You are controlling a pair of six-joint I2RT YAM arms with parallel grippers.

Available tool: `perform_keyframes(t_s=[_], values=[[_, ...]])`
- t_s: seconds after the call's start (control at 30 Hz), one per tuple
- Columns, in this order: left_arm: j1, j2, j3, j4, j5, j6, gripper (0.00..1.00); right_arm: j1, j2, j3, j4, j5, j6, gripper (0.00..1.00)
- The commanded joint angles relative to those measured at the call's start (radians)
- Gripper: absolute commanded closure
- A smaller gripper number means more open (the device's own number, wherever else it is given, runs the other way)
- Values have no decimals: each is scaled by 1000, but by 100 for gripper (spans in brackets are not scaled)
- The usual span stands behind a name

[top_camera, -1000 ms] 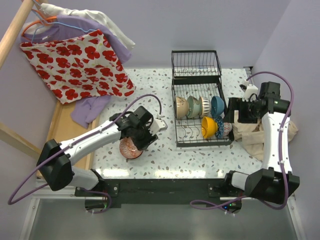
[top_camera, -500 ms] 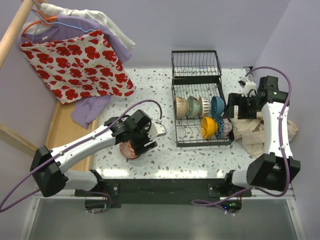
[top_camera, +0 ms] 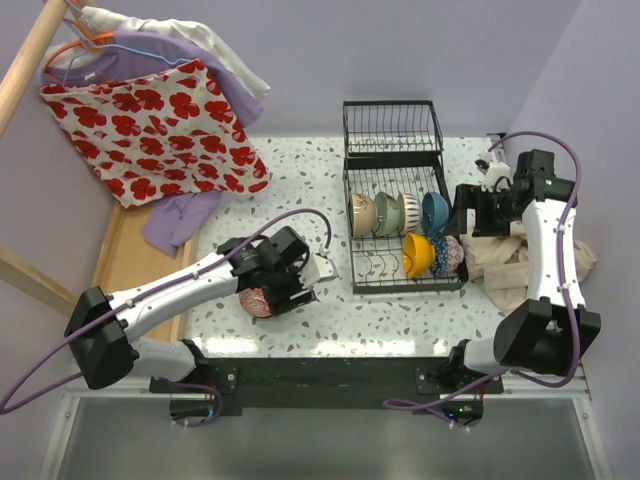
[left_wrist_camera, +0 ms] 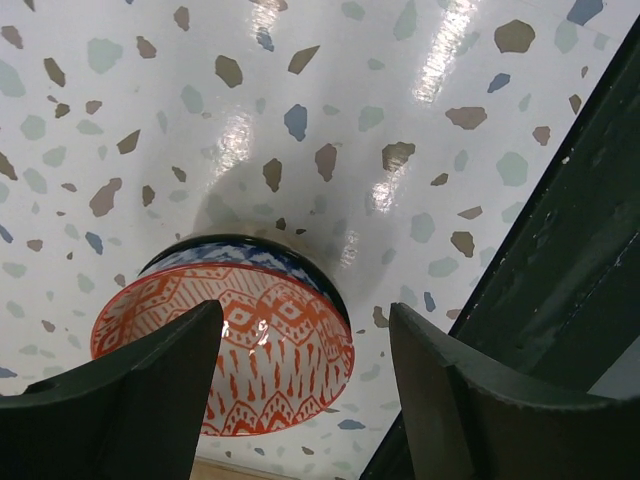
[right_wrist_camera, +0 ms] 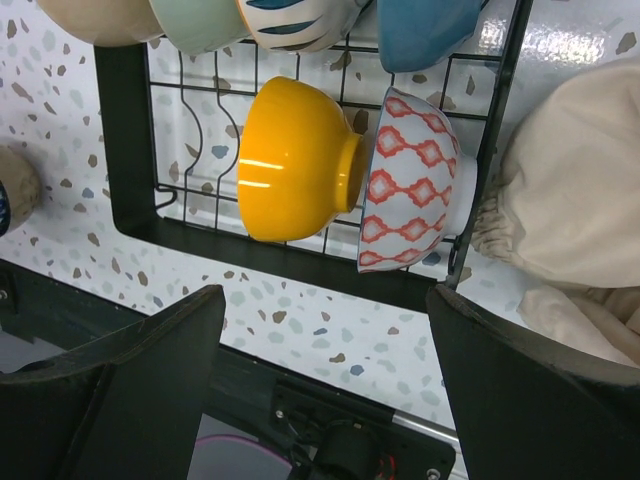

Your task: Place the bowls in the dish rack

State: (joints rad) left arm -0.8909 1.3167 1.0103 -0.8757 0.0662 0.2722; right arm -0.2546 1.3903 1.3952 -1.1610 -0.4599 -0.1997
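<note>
A reddish-brown patterned bowl (top_camera: pixel 255 300) with a blue band sits on the speckled table, left of the black wire dish rack (top_camera: pixel 400 278). My left gripper (top_camera: pixel 296 284) is open just right of it. In the left wrist view the bowl (left_wrist_camera: pixel 260 350) lies between and behind my spread fingers, not gripped. The rack holds cream (top_camera: pixel 362 213), pale green (top_camera: pixel 386 213), blue-white (top_camera: pixel 408 211), blue (top_camera: pixel 435 210), orange-yellow (top_camera: pixel 418 254) and red-white patterned (top_camera: pixel 447 257) bowls on edge. My right gripper (top_camera: pixel 466 222) is open and empty beside the rack's right side, to the right of the yellow bowl (right_wrist_camera: pixel 295 160).
A beige cloth bag (top_camera: pixel 510 265) lies right of the rack, under my right arm. Hanging clothes (top_camera: pixel 160 110) and a wooden tray (top_camera: pixel 125 260) are at the left. The rack's higher-walled basket section (top_camera: pixel 392 130) stands at the back. The table's dark front edge (left_wrist_camera: pixel 560 300) is close to the bowl.
My left gripper is still close to the reddish-brown bowl, which stays on the table. My right gripper has barely moved.
</note>
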Motion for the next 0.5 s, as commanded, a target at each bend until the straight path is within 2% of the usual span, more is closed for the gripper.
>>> perform_keyframes(t_s=[0.0,0.2,0.3,0.47], values=[[-23,29,-22,29,-40,2,27,-2,15,45,-6,-26,-3,14],[-34,53,-55,73,-115,-7,29,-2,1,4,4,-26,-4,14],[-34,49,-58,84,-106,-1,43,0,3,-1,3,-26,-10,14],[-34,12,-55,72,-105,13,57,-2,7,7,3,-25,-17,14]])
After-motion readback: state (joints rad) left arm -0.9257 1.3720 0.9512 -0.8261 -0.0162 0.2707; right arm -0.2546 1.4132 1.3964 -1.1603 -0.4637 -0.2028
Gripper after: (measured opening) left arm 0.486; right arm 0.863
